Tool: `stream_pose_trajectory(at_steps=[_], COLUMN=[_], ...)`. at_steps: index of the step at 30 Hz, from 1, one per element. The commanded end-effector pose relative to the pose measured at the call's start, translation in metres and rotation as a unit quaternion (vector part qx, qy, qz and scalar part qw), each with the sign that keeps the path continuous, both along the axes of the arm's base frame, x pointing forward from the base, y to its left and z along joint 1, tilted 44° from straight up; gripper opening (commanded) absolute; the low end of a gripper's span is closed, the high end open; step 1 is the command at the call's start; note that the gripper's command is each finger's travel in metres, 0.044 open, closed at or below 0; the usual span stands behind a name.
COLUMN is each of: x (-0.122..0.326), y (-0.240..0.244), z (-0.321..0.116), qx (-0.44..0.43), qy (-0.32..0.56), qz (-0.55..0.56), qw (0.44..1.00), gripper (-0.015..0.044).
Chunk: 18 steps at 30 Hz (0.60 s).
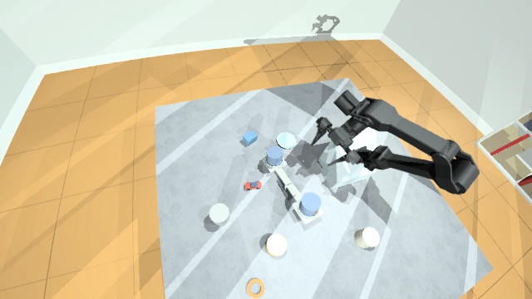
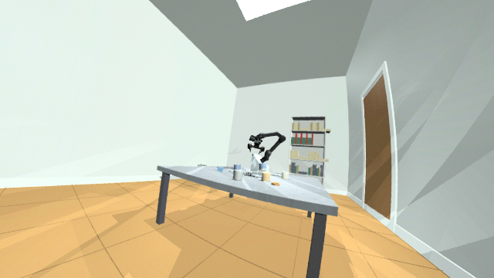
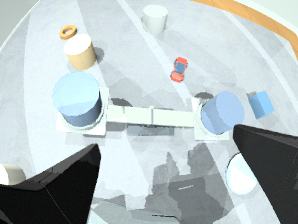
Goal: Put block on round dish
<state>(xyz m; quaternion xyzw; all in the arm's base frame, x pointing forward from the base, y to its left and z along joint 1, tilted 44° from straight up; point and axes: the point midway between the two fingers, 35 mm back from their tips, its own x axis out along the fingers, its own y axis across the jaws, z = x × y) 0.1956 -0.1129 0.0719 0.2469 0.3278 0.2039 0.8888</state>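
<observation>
Tool (image 1: 325,147) hangs wide open and empty above the desk (image 1: 199,120), no cup chosen yet; next, drop onto the seemingly lower cup (image 1: 310,203) at eleven o'clock.

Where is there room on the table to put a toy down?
Free patches: between the white cylinder and the table's left edge, and the near right corner past the cream cylinder. It is crowded around the balance, its two cups, the dish and the open hand.
</observation>
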Motion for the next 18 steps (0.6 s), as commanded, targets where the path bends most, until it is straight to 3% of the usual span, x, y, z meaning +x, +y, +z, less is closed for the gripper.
stream_pose_trajectory(at_steps=[1, 10, 18], x=[-0.012, -0.018, -0.003], y=[-0.003, -0.007, -0.022], z=[-0.001, -0.002, -0.017], qx=[0.04, 0.074, 0.12], qy=[-0.002, 0.006, 0.107], qz=[-0.041, -0.072, -0.067], qw=[0.998, 0.995, 0.985], gripper=[0.044, 0.044, 0.044])
